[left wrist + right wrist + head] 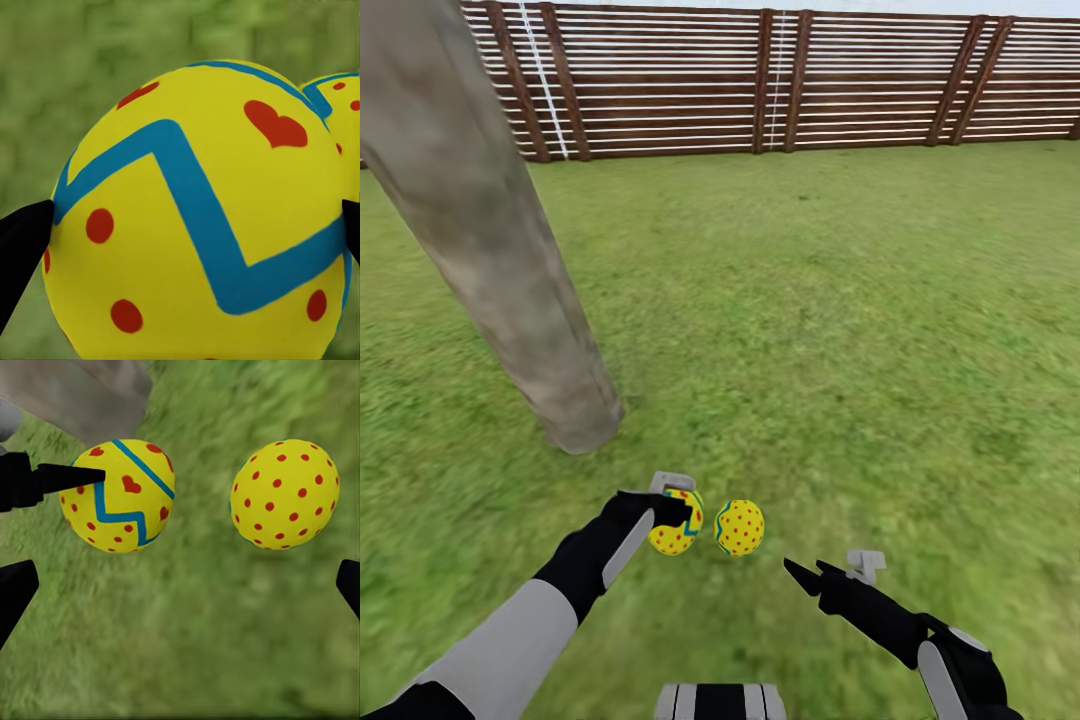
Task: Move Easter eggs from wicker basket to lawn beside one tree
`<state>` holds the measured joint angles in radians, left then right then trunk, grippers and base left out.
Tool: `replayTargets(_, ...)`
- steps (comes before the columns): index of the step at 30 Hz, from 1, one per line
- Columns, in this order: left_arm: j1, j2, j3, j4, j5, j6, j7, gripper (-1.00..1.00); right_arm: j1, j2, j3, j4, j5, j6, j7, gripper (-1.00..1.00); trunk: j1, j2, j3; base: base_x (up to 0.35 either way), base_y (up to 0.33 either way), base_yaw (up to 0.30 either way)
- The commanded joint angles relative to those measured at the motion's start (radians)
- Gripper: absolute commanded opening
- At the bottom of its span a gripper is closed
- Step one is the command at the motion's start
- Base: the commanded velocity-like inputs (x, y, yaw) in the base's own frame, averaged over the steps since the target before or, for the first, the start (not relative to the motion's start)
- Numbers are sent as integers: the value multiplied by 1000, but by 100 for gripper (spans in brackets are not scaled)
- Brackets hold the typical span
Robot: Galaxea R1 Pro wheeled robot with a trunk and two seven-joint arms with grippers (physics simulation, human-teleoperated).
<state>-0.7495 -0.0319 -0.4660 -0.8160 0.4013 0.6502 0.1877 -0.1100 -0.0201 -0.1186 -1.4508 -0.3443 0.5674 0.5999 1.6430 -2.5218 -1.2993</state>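
Nearest the robot, the right gripper [812,578] hangs low over the lawn [840,330] with its fingers apart and nothing between them, pointed toward the two eggs. Just ahead, the left gripper [678,508] has its fingers clamped on the striped egg [676,527] across its widest part, one dark tip on each side. The dotted egg [740,527] sits just beside it, apart from the fingers; whether it rests on the grass or hangs just above it is hard to tell. Both eggs lie near the foot of the tree [480,230], whose thick pale trunk rises beyond them, with the wooden fence [780,80] far behind.

The eggs look hard, smooth and rounded, so likely light but prone to slip or roll; a hold across the broad middle seems safest, with a gentle release close to the grass.
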Motion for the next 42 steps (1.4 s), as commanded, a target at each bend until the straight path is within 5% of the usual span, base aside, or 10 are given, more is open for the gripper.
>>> replayTargets(1,-1,1,-3,-5,10,-5,8,-100,0,0,-1,0,-6,8,1,100,0,-1,-5,0,0,0)
replayTargets(8,0,1,-3,-26,10,-22,8,-100,-2,0,-1,0,-6,8,1,100,3,-2,-32,0,0,0)
replayTargets(19,-1,1,-2,-68,10,-23,13,-100,-2,0,-1,1,-7,7,3,100,3,-2,-32,0,0,0)
replayTargets(42,1,7,0,-110,10,-56,15,-100,-2,0,-1,1,-6,8,0,100,14,-8,-121,0,0,0)
